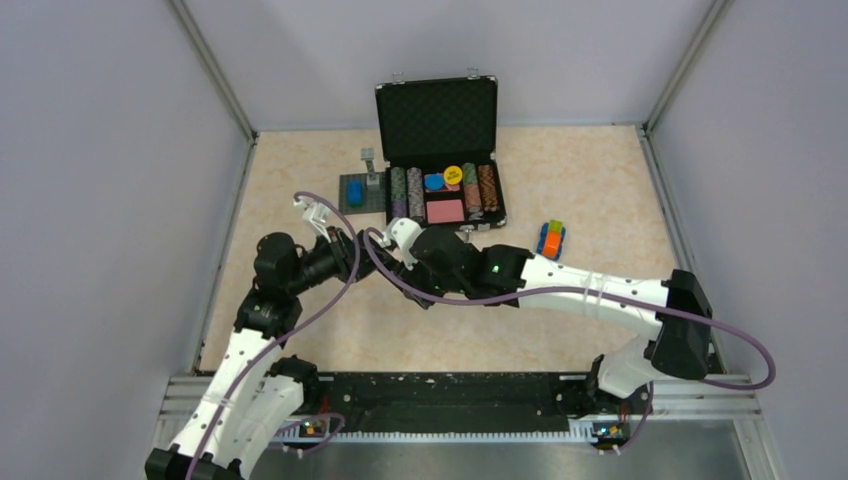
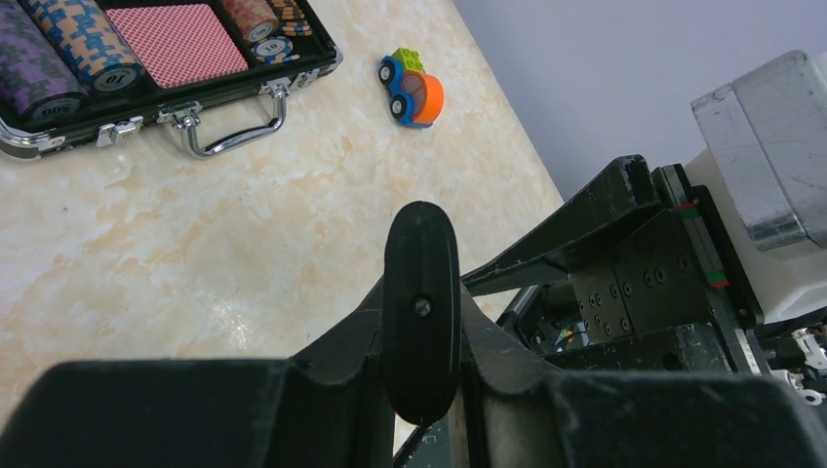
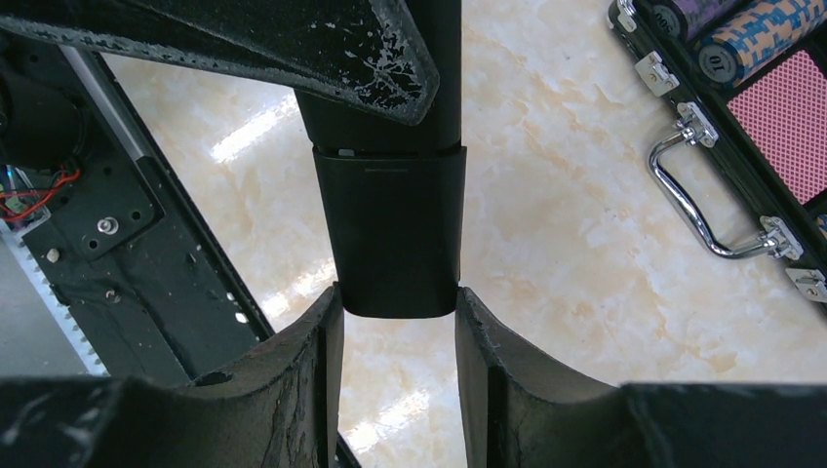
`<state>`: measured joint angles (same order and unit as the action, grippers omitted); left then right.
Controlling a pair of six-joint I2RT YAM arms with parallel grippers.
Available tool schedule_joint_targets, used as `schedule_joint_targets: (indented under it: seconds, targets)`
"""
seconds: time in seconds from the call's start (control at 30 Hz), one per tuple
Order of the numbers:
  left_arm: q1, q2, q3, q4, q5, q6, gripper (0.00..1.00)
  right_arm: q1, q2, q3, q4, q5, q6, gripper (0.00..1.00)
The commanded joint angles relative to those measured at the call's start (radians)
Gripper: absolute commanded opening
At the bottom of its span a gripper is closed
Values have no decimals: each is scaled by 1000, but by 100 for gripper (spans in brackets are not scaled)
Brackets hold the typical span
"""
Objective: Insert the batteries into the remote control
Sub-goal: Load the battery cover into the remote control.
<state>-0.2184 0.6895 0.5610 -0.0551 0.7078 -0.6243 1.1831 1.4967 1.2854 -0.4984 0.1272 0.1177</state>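
Note:
The remote control (image 3: 395, 224) is a slim black bar held in the air between both arms, above the marbled table. My right gripper (image 3: 397, 297) is shut on its near end, one fingertip pressed against each side; a seam crosses the body just above that end. The left wrist view shows the remote control (image 2: 421, 283) edge-on, with a small screw in its end face and my left gripper (image 2: 421, 302) shut tight on it. From the top camera the left gripper (image 1: 345, 248) and right gripper (image 1: 398, 242) meet at mid-table. The batteries are out of view.
An open black case (image 1: 437, 120) of poker chips and cards stands behind the grippers, its metal handle (image 3: 702, 195) facing them. A toy car (image 1: 550, 240) lies to the right. A grey plate (image 1: 352, 202) with a blue piece sits left of the case.

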Motion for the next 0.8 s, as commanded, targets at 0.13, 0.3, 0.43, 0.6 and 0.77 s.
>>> schedule_joint_targets:
  seconds: [0.13, 0.3, 0.43, 0.6, 0.77]
  targets:
    - [-5, 13, 35, -36, 16, -9, 0, 13, 29, 62, 21, 21, 18, 26]
    - [-5, 27, 53, -58, 16, -11, 0, 13, 45, 66, -7, 23, 18, 27]
    - [-5, 9, 55, -63, -6, 2, 0, 13, 48, 65, -20, 21, 18, 26]
    - [-5, -5, 47, -58, -15, 9, 0, 12, 56, 75, -28, 22, 13, 26]
    - [-5, -9, 47, -65, -29, 12, 0, 12, 65, 83, -40, 10, 4, 26]
